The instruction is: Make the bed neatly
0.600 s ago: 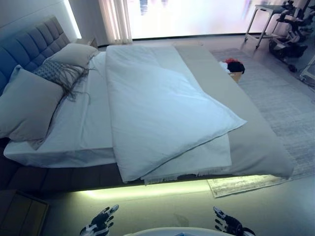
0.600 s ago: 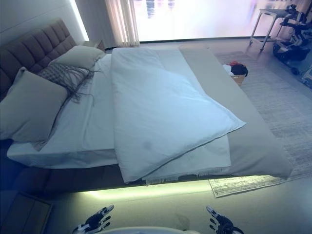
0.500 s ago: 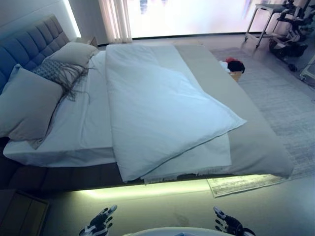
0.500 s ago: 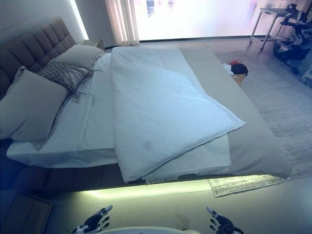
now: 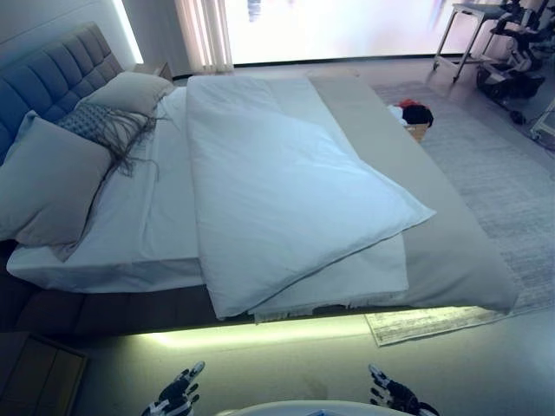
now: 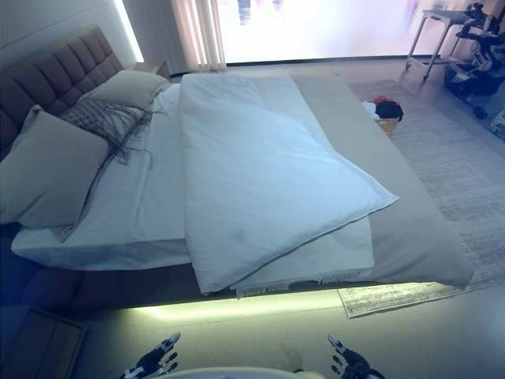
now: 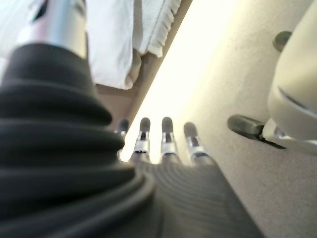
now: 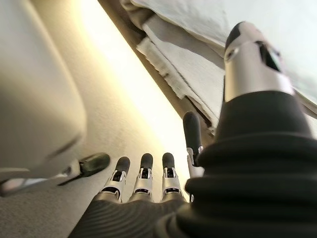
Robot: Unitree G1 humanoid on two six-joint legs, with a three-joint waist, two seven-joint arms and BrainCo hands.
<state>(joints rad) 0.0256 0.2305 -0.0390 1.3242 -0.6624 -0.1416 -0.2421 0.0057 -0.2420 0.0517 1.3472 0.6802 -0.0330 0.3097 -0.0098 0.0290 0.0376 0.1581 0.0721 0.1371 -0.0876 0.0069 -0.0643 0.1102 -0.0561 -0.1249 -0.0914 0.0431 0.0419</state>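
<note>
**Duvet askew on the bed, both robot hands low and empty**

The bed (image 5: 130, 260) stood ahead of the robot with its tufted headboard (image 5: 48, 82) on the left. A white duvet (image 5: 277, 191) lay across the mattress at an angle, folded over itself, one corner hanging past the near edge and another pointing out to the right over a grey blanket (image 5: 451, 260). A fringed edge of a lower layer showed under the duvet at the near side. Two large pillows (image 5: 48, 186) leaned against the headboard, with a tasselled grey cushion (image 5: 108, 130) between them. Light glowed along the floor beneath the bed frame.

The left robot hand (image 5: 176, 396) and the right robot hand (image 5: 390, 394) hung low over the floor, well short of the bed. Each had its fingers straight and spread, holding nothing.

Beyond the bed, on a rug (image 5: 512, 191), sat a basket of clothes (image 5: 413, 117).
</note>
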